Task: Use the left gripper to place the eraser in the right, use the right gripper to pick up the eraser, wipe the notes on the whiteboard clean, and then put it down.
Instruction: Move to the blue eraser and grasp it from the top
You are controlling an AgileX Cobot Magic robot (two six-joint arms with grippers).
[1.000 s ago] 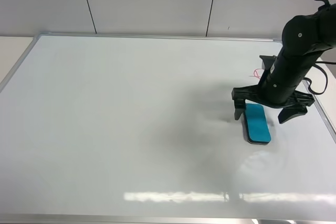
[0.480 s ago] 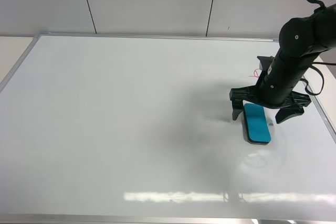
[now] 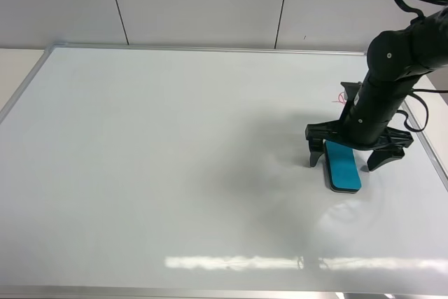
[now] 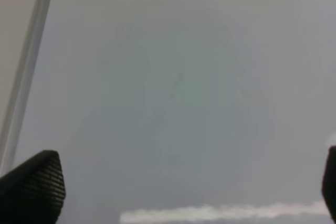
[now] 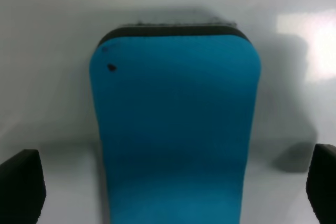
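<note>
No legible txt, labels, brands or nos., red notes (image 3: 342, 97) on whiteboard (image 3: 154, 145) just a scribble, no readable chars, eraser (image 3: 343, 166) top plain teal, unmarked bar one dark speck (image 5: 111, 67)

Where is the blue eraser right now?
In the high view, the eraser lies flat on the whiteboard, toward its right side, between the fingers of the open right gripper, with the red notes a little farther back.

Right gripper (image 3: 344, 164) points straight down, jaws spread wide, its black arm (image 3: 392, 68) reaching in from the right. Left gripper (image 4: 181, 187): only two fingertips visible, set wide apart.
</note>
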